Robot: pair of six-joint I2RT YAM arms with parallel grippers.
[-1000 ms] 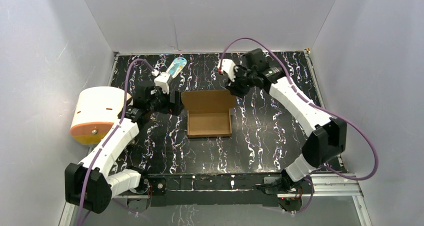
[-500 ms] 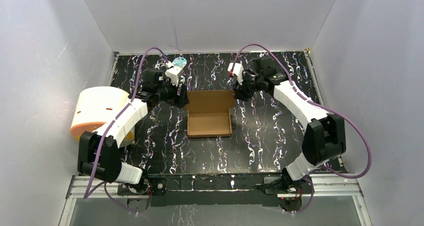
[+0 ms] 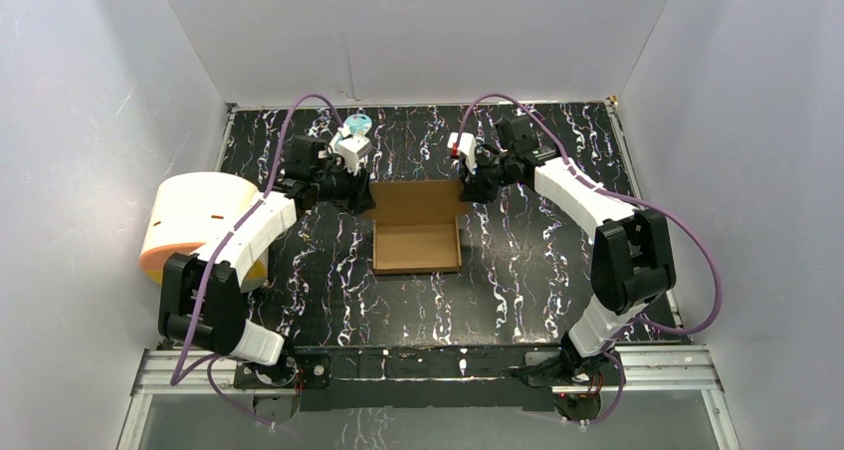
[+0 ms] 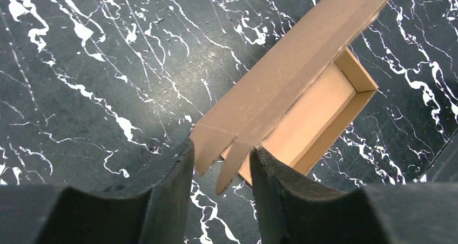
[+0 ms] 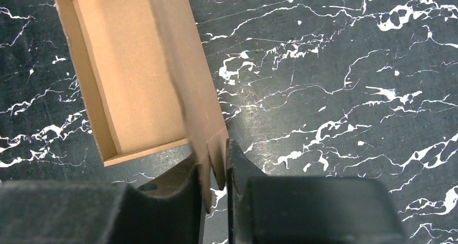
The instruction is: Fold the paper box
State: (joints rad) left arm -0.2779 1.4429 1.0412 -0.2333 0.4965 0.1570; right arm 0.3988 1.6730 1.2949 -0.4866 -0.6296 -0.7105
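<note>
2 jaws around paper box [image 3: 416, 233] lid corners

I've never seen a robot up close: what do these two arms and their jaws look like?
Both the left arm and right arm have smooth white shells between chunky black joint housings. A purple cable loops along each. Each wrist carries a small white block; the right one shows a red spot. The jaws are two matte black fingers.
</note>
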